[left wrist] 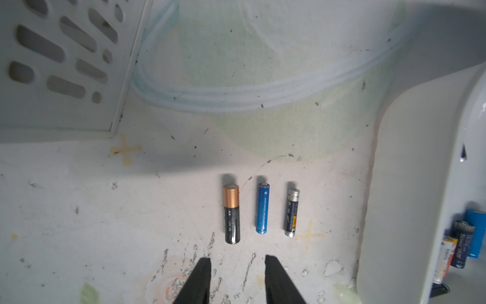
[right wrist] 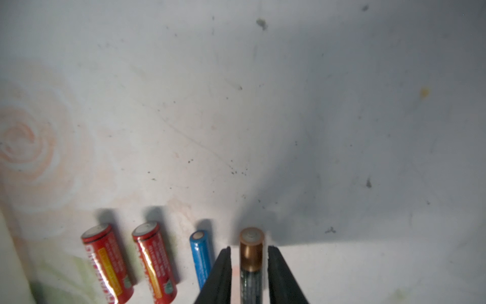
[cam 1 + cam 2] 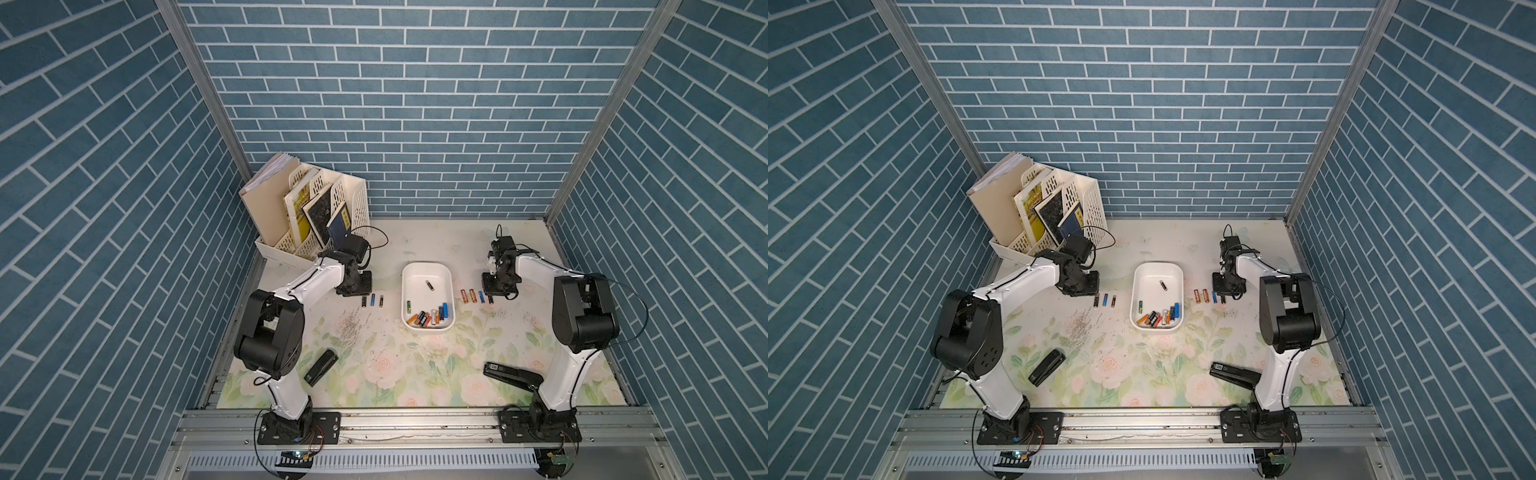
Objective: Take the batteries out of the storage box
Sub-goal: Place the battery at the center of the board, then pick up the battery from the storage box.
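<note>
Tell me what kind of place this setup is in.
Probably a robot test booth staged like an office desk: printed brick wall panels, two arms bolted to an aluminium rail, a file rack with books.

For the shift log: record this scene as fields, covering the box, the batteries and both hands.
box: storage box at the centre, holding a cluster of batteries
left of box: row of three batteries
right of box: two red batteries, blue battery, copper-top battery
left hand: open, empty, by the row of three batteries
right hand: open, jaws astride the copper-top battery, slim gap on either side
</note>
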